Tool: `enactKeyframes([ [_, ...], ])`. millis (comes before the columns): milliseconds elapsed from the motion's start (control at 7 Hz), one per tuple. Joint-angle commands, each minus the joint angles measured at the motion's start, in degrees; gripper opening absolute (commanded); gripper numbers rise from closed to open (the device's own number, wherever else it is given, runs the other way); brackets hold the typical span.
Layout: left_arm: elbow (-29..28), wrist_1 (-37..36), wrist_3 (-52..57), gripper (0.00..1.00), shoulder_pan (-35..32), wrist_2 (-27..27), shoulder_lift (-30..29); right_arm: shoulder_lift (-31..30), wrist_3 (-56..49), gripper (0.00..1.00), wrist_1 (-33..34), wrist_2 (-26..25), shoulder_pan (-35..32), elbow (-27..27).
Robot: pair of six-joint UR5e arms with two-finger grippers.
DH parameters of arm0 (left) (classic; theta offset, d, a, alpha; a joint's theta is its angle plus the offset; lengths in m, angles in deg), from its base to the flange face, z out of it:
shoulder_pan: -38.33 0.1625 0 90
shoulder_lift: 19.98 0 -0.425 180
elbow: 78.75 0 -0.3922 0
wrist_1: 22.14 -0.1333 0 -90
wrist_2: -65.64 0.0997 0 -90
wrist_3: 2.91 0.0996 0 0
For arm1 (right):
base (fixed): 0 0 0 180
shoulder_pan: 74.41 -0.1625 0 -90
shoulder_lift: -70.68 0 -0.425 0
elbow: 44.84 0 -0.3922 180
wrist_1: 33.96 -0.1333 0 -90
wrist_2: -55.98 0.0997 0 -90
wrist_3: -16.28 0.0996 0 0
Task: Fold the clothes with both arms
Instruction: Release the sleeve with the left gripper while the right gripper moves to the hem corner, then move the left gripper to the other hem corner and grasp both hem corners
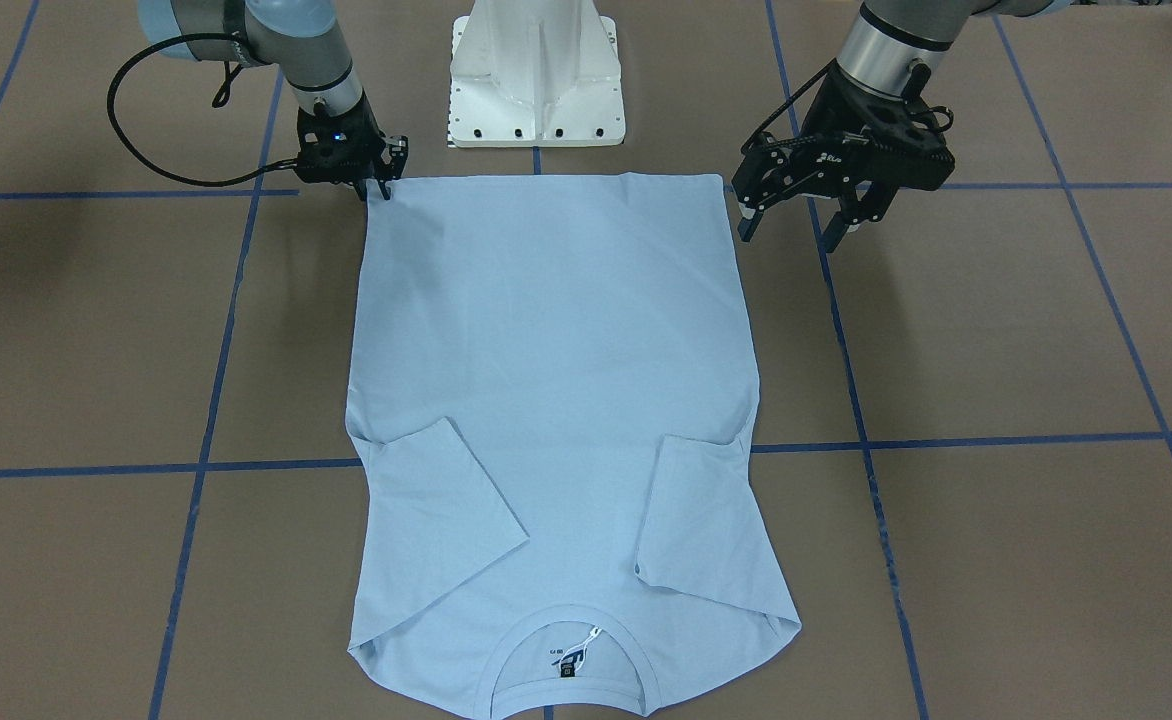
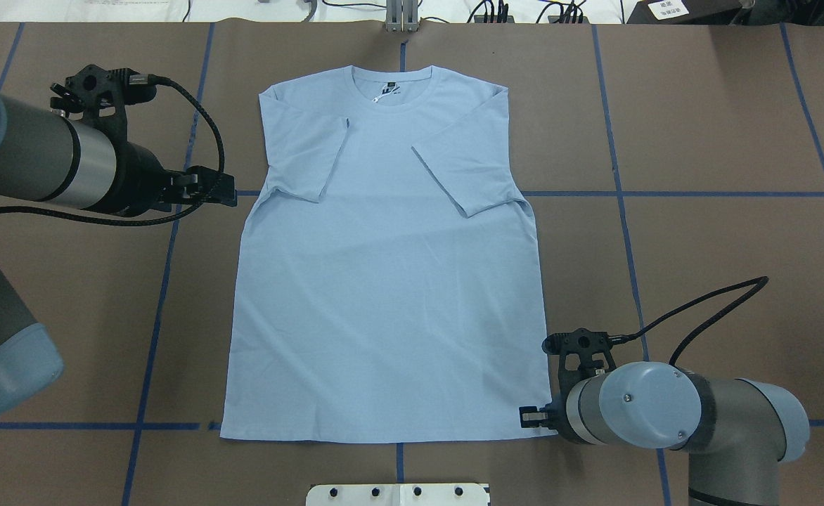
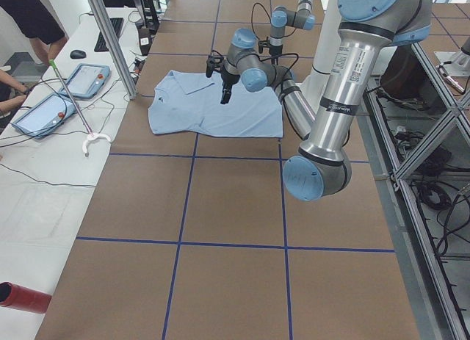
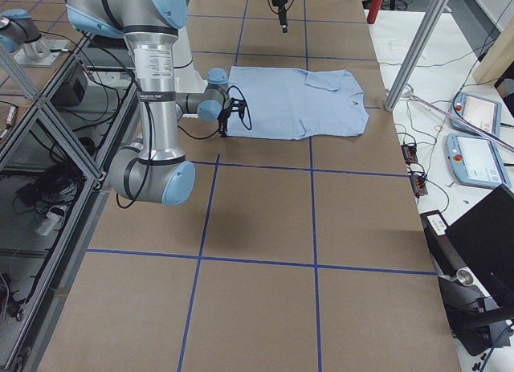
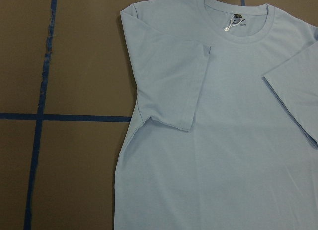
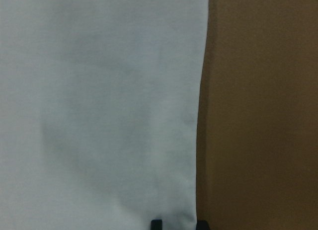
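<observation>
T-shirt (image 1: pixel 546 350) flat on the brown, blue-taped table (image 1: pixel 996 330); left tool (image 1: pixel 791 238) spread wide, right tool (image 1: pixel 376 192) narrowly parted astride hem corner.

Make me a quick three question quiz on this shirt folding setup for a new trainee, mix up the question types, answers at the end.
1. True or false: both sleeves are folded in over the T-shirt.
2. The right pincer is at the shirt's: A collar, B shoulder, C hem corner?
3. Fill in: the left pincer, raised beside the shirt, is ___ (open or shut).
Key: 1 true; 2 C; 3 open.
</observation>
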Motion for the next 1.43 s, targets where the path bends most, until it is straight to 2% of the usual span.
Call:
enactKeyframes([
  [0,0.1,0.0,0.0,1.0,0.0,0.0,0.0,0.1,0.0,0.06,0.0,1.0,0.1,0.5],
  [143,0.0,0.0,0.0,1.0,0.0,0.0,0.1,0.1,0.0,0.0,0.0,1.4,0.1,0.5],
  [571,-1.5,0.0,-0.6,1.0,1.6,-0.3,0.3,0.0,0.7,0.0,-0.2,0.2,-0.1,2.5],
  [714,-1.4,-0.1,-6.4,1.0,4.5,-0.6,0.6,-0.3,1.5,0.0,-0.3,0.2,-0.7,3.0],
  [857,-1.8,-0.1,-12.1,1.0,11.1,0.2,0.8,-0.1,1.5,0.0,-0.5,0.2,-1.2,3.0],
  [1000,-1.5,-0.2,-16.8,1.0,15.2,2.4,1.8,0.1,1.4,0.0,-0.9,0.2,-1.6,3.0],
  [1286,-1.6,1.7,-24.3,1.0,23.4,9.1,8.1,0.1,1.4,0.0,-0.8,-1.0,-2.0,3.4],
])
